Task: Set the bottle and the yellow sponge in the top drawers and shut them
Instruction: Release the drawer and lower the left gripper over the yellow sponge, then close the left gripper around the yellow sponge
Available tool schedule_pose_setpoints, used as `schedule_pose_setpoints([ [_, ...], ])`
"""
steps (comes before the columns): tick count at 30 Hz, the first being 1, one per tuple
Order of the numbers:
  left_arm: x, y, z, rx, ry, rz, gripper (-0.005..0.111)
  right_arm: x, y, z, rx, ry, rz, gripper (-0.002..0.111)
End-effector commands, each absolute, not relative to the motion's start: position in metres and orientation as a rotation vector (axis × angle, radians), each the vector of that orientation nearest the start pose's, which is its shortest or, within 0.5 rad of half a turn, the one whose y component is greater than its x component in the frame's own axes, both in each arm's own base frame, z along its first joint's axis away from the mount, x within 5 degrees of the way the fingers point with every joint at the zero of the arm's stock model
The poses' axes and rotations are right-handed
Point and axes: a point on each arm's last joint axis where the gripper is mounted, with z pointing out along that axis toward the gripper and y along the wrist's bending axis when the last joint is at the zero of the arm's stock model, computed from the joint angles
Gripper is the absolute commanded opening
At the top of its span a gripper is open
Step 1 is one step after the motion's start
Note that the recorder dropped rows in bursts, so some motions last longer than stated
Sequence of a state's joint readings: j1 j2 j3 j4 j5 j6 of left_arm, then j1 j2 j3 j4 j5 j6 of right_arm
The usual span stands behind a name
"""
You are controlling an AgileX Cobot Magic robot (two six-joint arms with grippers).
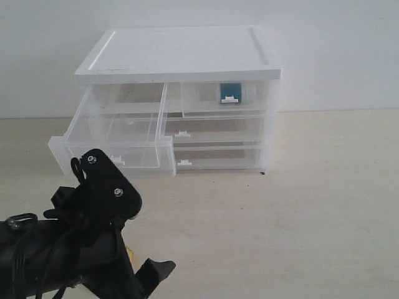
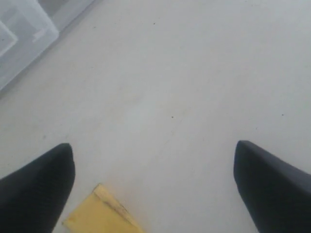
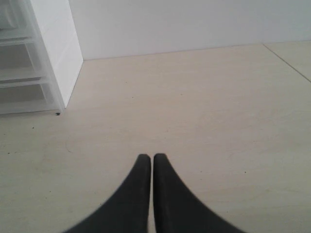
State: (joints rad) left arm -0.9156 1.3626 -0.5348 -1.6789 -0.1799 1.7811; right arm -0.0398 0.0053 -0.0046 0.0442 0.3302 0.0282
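Grippers, two: left gripper (image 2: pixel 153 150), jaws spread wide, holding nothing, low over the table (image 2: pixel 184 87), with the yellow sponge (image 2: pixel 102 216) lying flat between its fingers, nearer one and apart from both; right gripper (image 3: pixel 148 158), fingers pressed together, empty. Cabinet (image 1: pixel 181 56), centre of exterior frame: top left drawer (image 1: pixel 134 152) pulled out; top right drawer (image 1: pixel 199 93) pushed in, bottle (image 1: pixel 230 90) inside, behind its handle.

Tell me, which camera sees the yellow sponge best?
The left wrist view: the yellow sponge lies by the open left pincer, partly cut off by the edge. In the exterior view the black arm hides nearly all of it. The right wrist view shows none.
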Motion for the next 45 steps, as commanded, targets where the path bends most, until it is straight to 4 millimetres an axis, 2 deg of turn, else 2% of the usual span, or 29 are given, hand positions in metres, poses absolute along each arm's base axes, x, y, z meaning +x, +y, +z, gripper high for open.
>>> schedule_pose_setpoints([
  [1, 0.154, -0.193, 0.196, 1.191, 1.995, -0.309, 0.082, 0.054, -0.001, 0.184, 0.081, 1.804, 0.029, 0.000],
  [3, 0.145, -0.201, 0.196, 1.279, 1.952, -0.445, 0.075, 0.054, -0.001, 0.184, 0.081, 1.804, 0.029, 0.000],
  [6, 0.146, -0.200, 0.196, 1.230, 1.990, -0.457, 0.065, 0.054, -0.001, 0.184, 0.081, 1.804, 0.029, 0.000],
  [8, 0.148, -0.198, 0.195, 1.213, 2.002, -0.415, 0.064, 0.054, -0.001, 0.184, 0.081, 1.804, 0.029, 0.000],
  [10, 0.153, -0.195, 0.196, 1.087, 2.046, -0.393, 0.064, 0.054, -0.001, 0.184, 0.081, 1.804, 0.029, 0.000],
  [11, 0.156, -0.192, 0.196, 0.962, 2.073, -0.407, 0.064, 0.054, -0.001, 0.184, 0.081, 1.804, 0.029, 0.000],
  [14, 0.157, -0.191, 0.195, 0.811, 2.114, -0.472, 0.064, 0.054, -0.001, 0.184, 0.081, 1.804, 0.029, 0.000],
  [18, 0.151, -0.192, 0.192, 0.831, 2.179, -0.525, 0.064, 0.054, -0.001, 0.184, 0.081, 1.804, 0.029, 0.000],
  [21, 0.149, -0.188, 0.186, 0.862, 2.294, -0.526, 0.066, 0.054, -0.001, 0.184, 0.081, 1.804, 0.029, 0.000],
  [25, 0.153, -0.178, 0.189, 0.878, 2.517, -0.452, 0.069, 0.054, -0.001, 0.184, 0.081, 1.804, 0.029, 0.000],
  [28, 0.162, -0.173, 0.199, 0.831, 2.598, -0.367, 0.071, 0.054, -0.001, 0.184, 0.081, 1.804, 0.029, 0.000],
  [33, 0.176, -0.167, 0.214, 0.795, 2.596, -0.142, 0.078, 0.054, -0.001, 0.184, 0.081, 1.804, 0.029, 0.000],
  [37, 0.185, -0.157, 0.217, 0.682, 2.580, 0.039, 0.087, 0.054, -0.001, 0.184, 0.081, 1.804, 0.029, 0.000],
  [40, 0.189, -0.160, 0.213, 0.598, 2.587, 0.024, 0.087, 0.054, -0.001, 0.184, 0.081, 1.804, 0.029, 0.000],
  [45, 0.199, -0.177, 0.192, 0.598, 2.582, -0.069, 0.087, 0.054, -0.001, 0.184, 0.081, 1.804, 0.029, 0.000],
])
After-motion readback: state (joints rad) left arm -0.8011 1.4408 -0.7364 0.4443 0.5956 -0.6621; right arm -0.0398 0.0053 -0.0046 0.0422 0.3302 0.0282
